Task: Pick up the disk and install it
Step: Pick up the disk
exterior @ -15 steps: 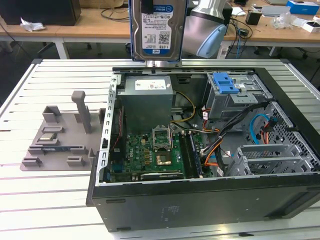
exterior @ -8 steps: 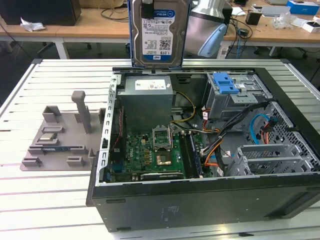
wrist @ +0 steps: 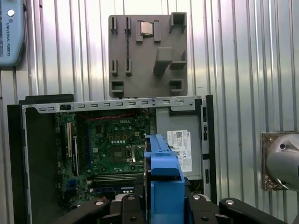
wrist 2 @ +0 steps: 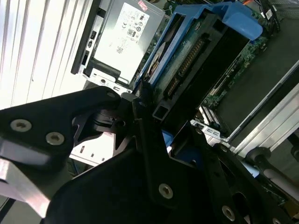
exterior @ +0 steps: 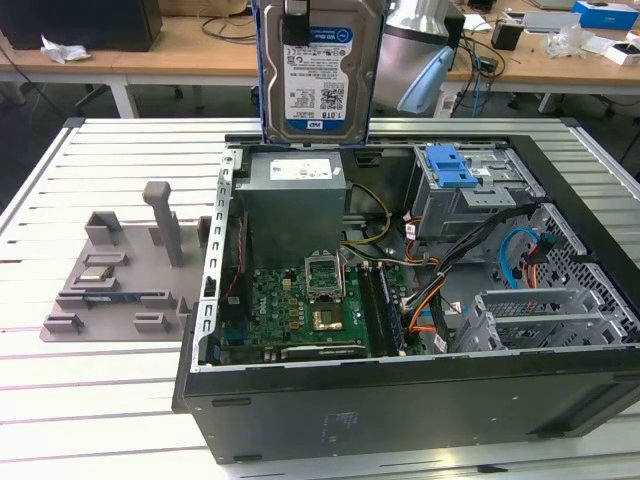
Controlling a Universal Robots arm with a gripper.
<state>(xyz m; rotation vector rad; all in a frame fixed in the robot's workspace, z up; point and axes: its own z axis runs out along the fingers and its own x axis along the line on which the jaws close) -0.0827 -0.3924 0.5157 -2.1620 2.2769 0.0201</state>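
One disk (exterior: 320,72): silver-grey, blue side rails, label facing the exterior view. It is held upright on edge in the air, above the case (exterior: 400,410) and over the power supply (exterior: 295,178).

One gripper (wrist: 162,206): black fingers (exterior: 300,25) clamped onto the disk's two flat faces at its upper end, the gap between them no wider than the disk is thick.

One case: open-sided, lying flat on the slatted table (exterior: 100,400), with the motherboard (exterior: 300,305) on its floor just beside the power supply.

One blue latch (exterior: 452,165): sits on a grey cage (exterior: 470,205) inside the case, toward the exterior view's right, well apart from the disk.

One grey fixture (exterior: 120,270): on the table beside the case, at the exterior view's left, carrying a small square chip (wrist: 147,29).
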